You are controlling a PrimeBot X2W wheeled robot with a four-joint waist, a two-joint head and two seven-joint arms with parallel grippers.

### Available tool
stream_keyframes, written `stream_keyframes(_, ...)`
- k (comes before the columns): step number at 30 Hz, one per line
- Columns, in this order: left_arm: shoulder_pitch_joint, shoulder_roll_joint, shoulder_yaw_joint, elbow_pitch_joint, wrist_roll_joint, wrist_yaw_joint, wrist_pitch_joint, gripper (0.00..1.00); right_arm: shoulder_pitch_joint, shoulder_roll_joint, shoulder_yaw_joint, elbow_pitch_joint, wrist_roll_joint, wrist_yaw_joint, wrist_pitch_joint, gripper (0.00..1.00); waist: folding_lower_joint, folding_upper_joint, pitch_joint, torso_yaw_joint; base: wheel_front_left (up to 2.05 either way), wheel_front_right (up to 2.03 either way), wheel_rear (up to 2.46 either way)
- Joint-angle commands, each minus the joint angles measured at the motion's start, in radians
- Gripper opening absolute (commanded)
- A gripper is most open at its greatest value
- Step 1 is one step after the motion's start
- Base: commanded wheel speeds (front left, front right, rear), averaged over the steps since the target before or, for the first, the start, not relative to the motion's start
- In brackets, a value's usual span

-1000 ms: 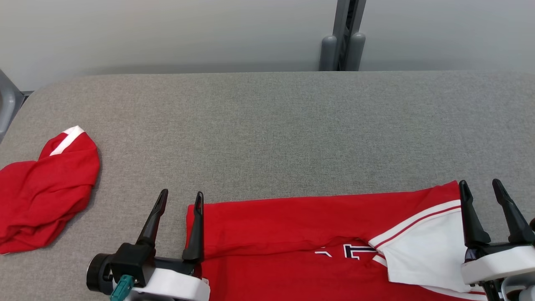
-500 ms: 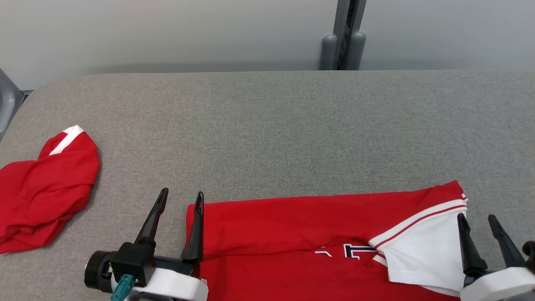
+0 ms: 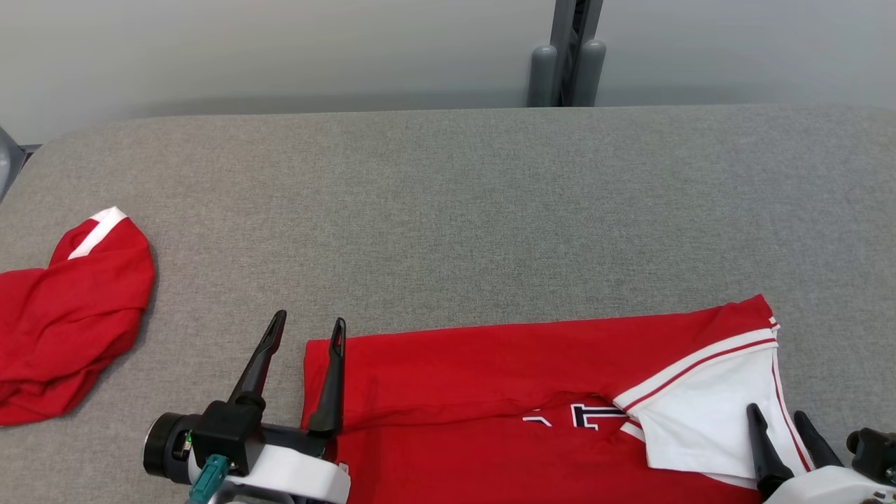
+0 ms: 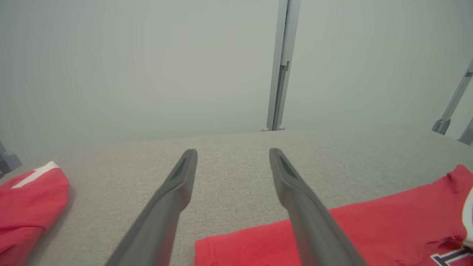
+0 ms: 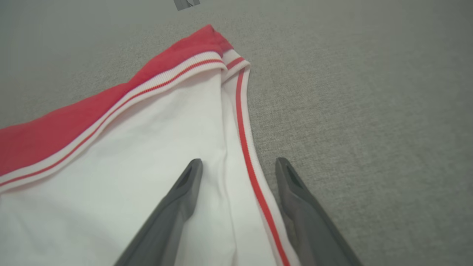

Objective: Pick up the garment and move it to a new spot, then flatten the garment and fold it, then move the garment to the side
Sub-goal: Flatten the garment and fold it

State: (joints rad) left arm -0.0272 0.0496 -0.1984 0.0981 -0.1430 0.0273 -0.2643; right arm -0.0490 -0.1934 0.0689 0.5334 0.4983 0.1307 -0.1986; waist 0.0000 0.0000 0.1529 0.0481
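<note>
Right gripper [image 3: 775, 414], fingers spread wide and empty, has drawn back over the white sleeve [image 3: 707, 420] of the folded garment [image 3: 490, 371] lying on the grey table [image 3: 448, 210], while the left gripper [image 3: 310, 320], equally wide and empty, sits at the garment's left edge: fold apparently released, sideways move outstanding.

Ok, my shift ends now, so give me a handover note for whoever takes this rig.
Left gripper: open, empty, at the red shirt's left edge.
Right gripper: open, empty, straddling the white sleeve's striped hem.
Shirt: spread on the grey table, near the front; a fold partly covers its lettering.
Bunched red garment: far left, apart from both grippers.
Done: moved and flattened, it seems; first fold apparently made.
Left: finish folding, then move the shirt aside.
</note>
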Motion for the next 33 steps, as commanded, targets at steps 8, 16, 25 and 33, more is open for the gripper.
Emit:
stream_keyframes(8,-0.013,0.003,-0.003,0.002,0.010,-0.001,-0.001,1.00,-0.025,-0.012,0.079,0.018,0.068,0.000,0.003,0.00,0.0000,0.0000,0.003,0.003,0.00,0.00,0.00)
stream_keyframes(16,-0.007,0.003,-0.019,0.007,-0.001,0.008,-0.001,1.00,-0.048,-0.073,0.103,0.013,0.114,0.000,-0.035,0.00,0.0000,0.0000,-0.007,0.006,0.00,0.00,0.00)
stream_keyframes(25,-0.004,0.003,-0.027,0.018,-0.001,0.008,-0.001,1.00,-0.075,-0.148,0.059,0.034,0.149,0.000,-0.026,0.00,0.0000,0.0000,-0.015,0.012,0.00,0.00,0.00)
stream_keyframes(33,0.001,0.003,-0.032,0.023,-0.003,0.008,-0.001,1.00,-0.095,-0.217,0.025,0.060,0.153,0.000,0.009,0.00,0.0000,0.0000,-0.024,0.015,0.00,0.00,0.00)
